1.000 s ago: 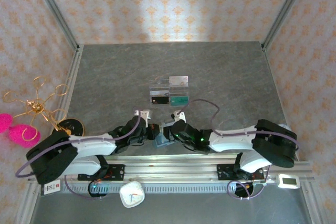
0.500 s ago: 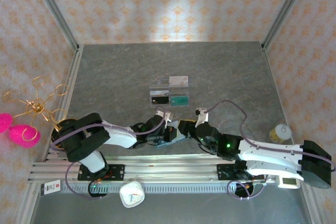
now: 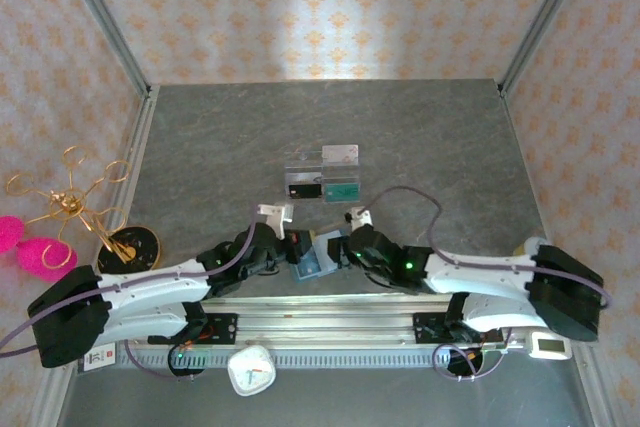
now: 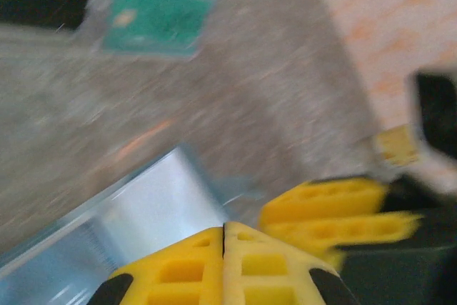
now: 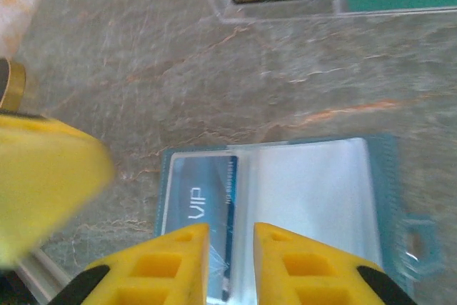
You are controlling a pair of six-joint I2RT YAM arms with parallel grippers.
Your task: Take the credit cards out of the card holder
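The teal-blue card holder lies open and flat on the table near the front edge, its clear sleeves facing up. A blue credit card marked VIP sits in its left sleeve. My right gripper hovers over the fold with a narrow gap between its jaws, and the card's edge shows through that gap. My left gripper is at the holder's left side with its yellow fingers pressed together; whether they pinch an edge is hidden. A silvery grey card lies in the back right of the tray.
A clear acrylic tray stands mid-table with a black card and a teal-green card in it. A gold wire stand and pink balls are at the left. A metal rail runs along the near edge.
Both arms have shifted. The right gripper has come back over the card holder and its jaws are as far open as before. The left gripper stays shut at the holder's left side.
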